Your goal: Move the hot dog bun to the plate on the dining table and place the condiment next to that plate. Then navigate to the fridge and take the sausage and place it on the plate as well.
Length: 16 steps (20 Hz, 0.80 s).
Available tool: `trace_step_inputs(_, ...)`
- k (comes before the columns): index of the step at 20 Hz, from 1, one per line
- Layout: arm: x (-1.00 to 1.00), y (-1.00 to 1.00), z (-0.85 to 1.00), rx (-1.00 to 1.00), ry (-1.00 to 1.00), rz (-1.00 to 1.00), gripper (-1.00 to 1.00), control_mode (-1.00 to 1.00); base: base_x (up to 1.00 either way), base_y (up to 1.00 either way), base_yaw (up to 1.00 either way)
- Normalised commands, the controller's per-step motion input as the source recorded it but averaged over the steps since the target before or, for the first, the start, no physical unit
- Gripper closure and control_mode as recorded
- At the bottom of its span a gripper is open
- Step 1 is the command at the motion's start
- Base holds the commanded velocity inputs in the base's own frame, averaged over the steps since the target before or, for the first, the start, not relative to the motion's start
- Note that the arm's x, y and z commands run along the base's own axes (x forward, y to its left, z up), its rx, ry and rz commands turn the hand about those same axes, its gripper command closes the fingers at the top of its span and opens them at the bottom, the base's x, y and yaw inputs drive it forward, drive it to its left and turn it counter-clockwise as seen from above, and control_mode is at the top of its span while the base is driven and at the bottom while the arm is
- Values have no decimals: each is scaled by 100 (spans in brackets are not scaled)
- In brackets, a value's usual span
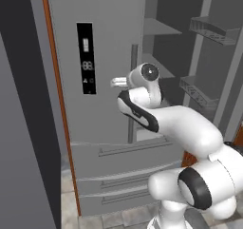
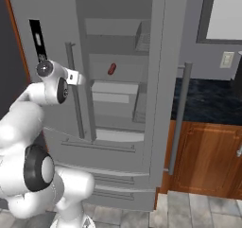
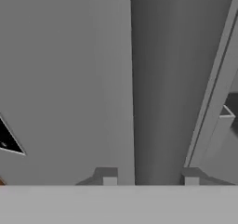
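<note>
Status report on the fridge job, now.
Hand at the left fridge door's bar handle, fingers either side of it, grip unconfirmed. Right door open. Sausage on an inside shelf, untouched. Nothing in front of the sausage.

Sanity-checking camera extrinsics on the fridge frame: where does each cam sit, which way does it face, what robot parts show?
Left base view: behind-left of the arm, facing the fridge, its right door open.
Right base view: behind-right, facing the open compartment; sausage on a shelf, arm lower left.
Hand view: on the hand, close on the vertical bar handle, which runs between the fingertips.
Shared: both base views show the fridge, display panel and gripper.
</note>
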Motion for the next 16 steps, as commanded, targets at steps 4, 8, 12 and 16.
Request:
trace_step_inputs(4, -98, 78, 0, 0, -12, 1, 100, -100, 0, 0, 0)
trace_step_inputs(8, -90, 87, 0, 0, -4, 2, -100, -100, 0, 0, 0)
trace_step_inputs(12, -73, 72, 1, 4, 0, 2, -100, -100, 0, 0, 0)
trace_step_inputs(16, -83, 8, 22, 26, 0, 1, -100, -100, 0, 0, 0)
